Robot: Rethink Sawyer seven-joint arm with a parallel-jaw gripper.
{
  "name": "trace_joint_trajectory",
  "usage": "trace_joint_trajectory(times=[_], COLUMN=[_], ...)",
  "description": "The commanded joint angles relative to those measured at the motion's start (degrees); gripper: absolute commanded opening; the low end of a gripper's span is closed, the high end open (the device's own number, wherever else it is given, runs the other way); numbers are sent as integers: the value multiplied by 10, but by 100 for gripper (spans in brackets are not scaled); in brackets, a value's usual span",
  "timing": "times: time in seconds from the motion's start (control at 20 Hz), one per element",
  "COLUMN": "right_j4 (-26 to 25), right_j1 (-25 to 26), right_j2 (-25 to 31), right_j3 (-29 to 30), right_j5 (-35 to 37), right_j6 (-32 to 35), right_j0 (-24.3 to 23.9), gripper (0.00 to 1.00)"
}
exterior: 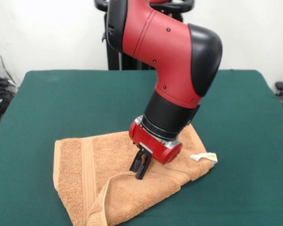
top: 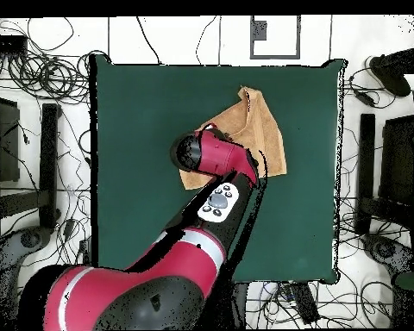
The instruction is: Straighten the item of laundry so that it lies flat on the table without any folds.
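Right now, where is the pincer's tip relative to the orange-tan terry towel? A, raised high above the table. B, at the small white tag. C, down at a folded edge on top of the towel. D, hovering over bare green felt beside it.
C: the pincer meets a folded edge on the orange-tan terry towel, away from the white tag.

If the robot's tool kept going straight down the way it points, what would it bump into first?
The towel. The tool points down at the folded cloth and looks to be at or touching its surface, though exact contact is hard to judge. The table lies beneath.
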Motion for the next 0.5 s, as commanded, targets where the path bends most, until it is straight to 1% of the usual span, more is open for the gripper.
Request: trace_joint_trajectory(times=[0.05,0.25,0.35,0.5], right_j4=[5,4,2,-4], right_j1=[31,33,26,-5], right_j2=[35,25,11,-8], right_j3=[-70,-91,-99,-83], right_j5=[37,51,78,131], right_j6=[62,62,63,66], right_j0=[1,0,5,18], gripper=[0,0,0,0])
